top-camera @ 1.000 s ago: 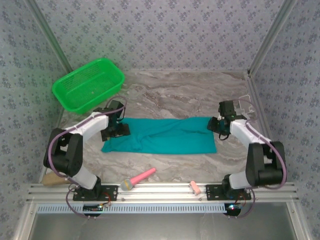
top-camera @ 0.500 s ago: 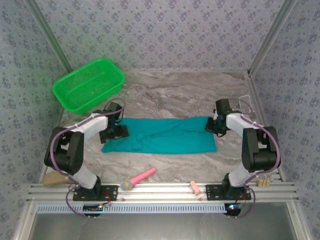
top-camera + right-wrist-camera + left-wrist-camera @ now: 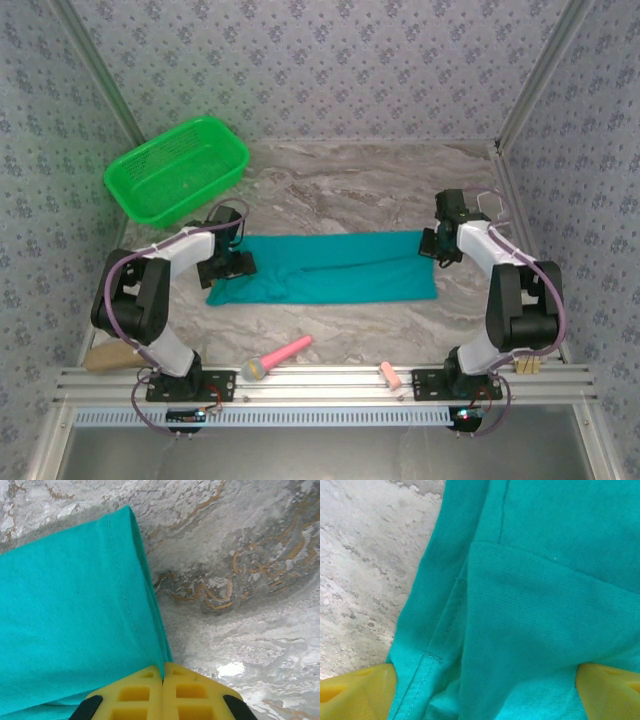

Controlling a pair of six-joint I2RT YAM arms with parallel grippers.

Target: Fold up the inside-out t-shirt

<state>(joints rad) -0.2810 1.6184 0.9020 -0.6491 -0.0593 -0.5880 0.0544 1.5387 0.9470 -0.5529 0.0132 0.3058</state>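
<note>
Teal t-shirt (image 3: 330, 272) edge in right claw (image 3: 163, 670), marble (image 3: 240, 580) beyond

Closes in on three sides with walls (image 3: 330, 60) papered in a pale grey-blue floral print, metal posts (image 3: 95, 70) at the corners. Lies evenly lit below as a grey-and-tan marbled tabletop (image 3: 350, 185), with ribbed aluminium rails (image 3: 330, 385) along the near edge.
</note>
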